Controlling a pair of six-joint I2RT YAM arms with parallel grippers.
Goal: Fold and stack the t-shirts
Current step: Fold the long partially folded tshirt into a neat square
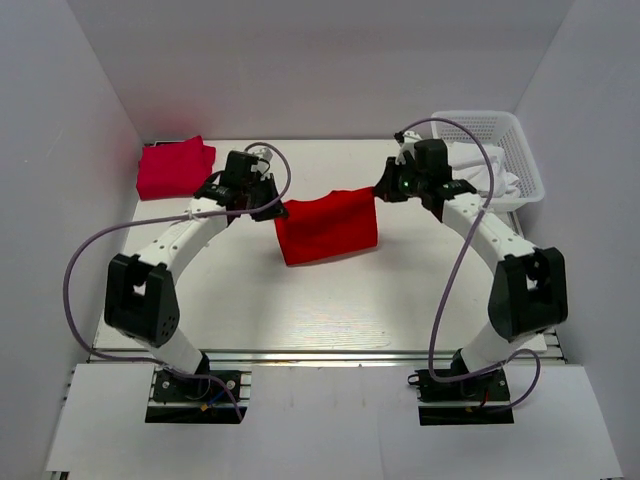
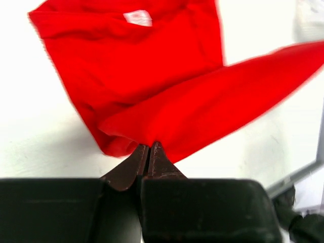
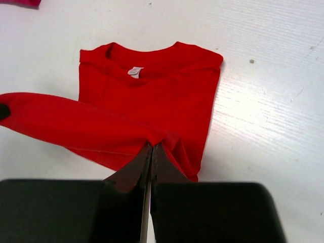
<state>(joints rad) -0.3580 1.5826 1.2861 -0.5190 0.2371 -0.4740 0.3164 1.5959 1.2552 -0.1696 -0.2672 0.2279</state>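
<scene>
Bright red cotton t-shirt [image 1: 325,232] at mid-surface, folded over on itself. Its lifted edge is stretched left to right between the two end effectors, and this is its long axis. The collar end with the white label [image 3: 134,71] lies flat on the white surface [image 1: 300,310], opposite the lifted edge. Left end effector [image 1: 279,209] and right end effector [image 1: 379,192] are each clamped on a corner of the fabric. A folded pinkish crimson t-shirt [image 1: 175,168] lies at the far-left corner.

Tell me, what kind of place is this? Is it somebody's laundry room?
Probably a robot test booth, not a home: plain white walls box in a white table, and the left arm and right arm bolted at its edge hold up a red t-shirt.
</scene>
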